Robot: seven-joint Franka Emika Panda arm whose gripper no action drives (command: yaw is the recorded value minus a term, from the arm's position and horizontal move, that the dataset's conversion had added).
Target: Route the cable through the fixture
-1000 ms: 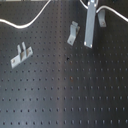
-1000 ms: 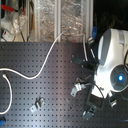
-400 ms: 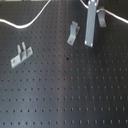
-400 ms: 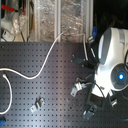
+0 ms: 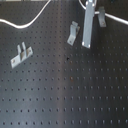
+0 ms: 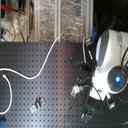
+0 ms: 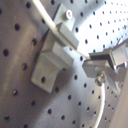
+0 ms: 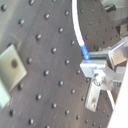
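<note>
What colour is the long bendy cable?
White, clearest in the second exterior view: cable.

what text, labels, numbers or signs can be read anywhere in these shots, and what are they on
None: no word, label, brand or number is readable in any view.
Robot arm: a glowing blue round light, no lettering to be made out.
Cable, brackets and perforated board: plain, unmarked.
Clutter behind the board in the second exterior view: too blurred to read.
</note>
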